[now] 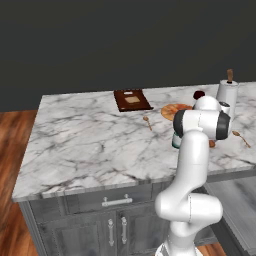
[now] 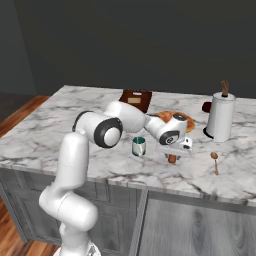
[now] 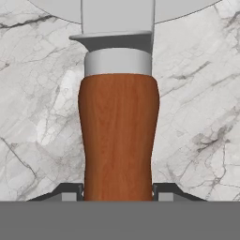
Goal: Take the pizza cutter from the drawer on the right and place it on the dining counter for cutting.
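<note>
Two dark finger tips [image 3: 70,191] sit at the bottom of my hand view, pressed against either side of the pizza cutter [image 3: 118,136], whose reddish wooden handle runs up toward twelve o'clock to a grey collar and the edge of the round blade. So the gripper [image 2: 172,156] is clamped on the cutter's handle. Marble lies right behind it. From my right base view the hand hangs low over the dining counter [image 2: 45,135], with the brown handle end poking out below it, at or just above the stone; I cannot tell which. A teal mug [image 2: 138,146] stands just beside the hand at nine o'clock. A wooden spoon [image 2: 215,162] lies at three o'clock, and a paper towel holder [image 2: 220,116] stands near two o'clock. The drawer [image 2: 197,227] stands pulled out under the counter edge at five o'clock.
</note>
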Controlling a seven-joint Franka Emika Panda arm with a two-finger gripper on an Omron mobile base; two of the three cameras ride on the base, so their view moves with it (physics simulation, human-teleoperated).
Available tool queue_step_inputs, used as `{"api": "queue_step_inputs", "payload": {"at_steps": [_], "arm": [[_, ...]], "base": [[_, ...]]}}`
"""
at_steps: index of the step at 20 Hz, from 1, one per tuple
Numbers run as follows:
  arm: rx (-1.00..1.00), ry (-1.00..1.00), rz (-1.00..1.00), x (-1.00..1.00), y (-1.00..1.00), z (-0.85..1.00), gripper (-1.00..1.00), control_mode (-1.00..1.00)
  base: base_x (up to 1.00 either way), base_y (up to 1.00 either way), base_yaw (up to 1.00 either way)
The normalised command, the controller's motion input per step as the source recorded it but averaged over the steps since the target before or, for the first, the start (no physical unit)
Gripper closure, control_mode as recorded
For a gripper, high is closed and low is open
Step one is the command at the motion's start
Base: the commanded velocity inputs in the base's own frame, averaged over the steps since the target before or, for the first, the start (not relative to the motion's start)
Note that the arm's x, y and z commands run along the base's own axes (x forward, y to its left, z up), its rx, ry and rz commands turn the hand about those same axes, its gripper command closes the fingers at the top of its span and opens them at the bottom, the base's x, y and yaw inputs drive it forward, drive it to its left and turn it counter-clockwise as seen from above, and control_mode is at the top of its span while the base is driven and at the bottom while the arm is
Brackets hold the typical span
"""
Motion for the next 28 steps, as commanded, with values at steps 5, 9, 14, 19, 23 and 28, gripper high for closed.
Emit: {"api": "queue_step_inputs", "payload": {"at_steps": [5, 9, 14, 19, 23, 28], "arm": [[0.00, 0.00, 0.00, 0.00, 0.00, 0.00, 1.00, -1.00], [0.00, 0.00, 0.00, 0.00, 0.00, 0.00, 1.00, -1.00], [0.00, 0.00, 0.00, 0.00, 0.00, 0.00, -1.00, -1.00], [0.00, 0.00, 0.00, 0.00, 0.00, 0.00, -1.00, -1.00], [0.00, 0.00, 0.00, 0.00, 0.00, 0.00, -1.00, -1.00], [0.00, 0.04, 0.00, 0.09, -0.04, 0.04, -1.00, -1.00]], "base": [[0.00, 0.00, 0.00], [0.00, 0.00, 0.00], [0.00, 0.00, 0.00], [0.00, 0.00, 0.00], [0.00, 0.00, 0.00], [0.00, 0.00, 0.00]]}}
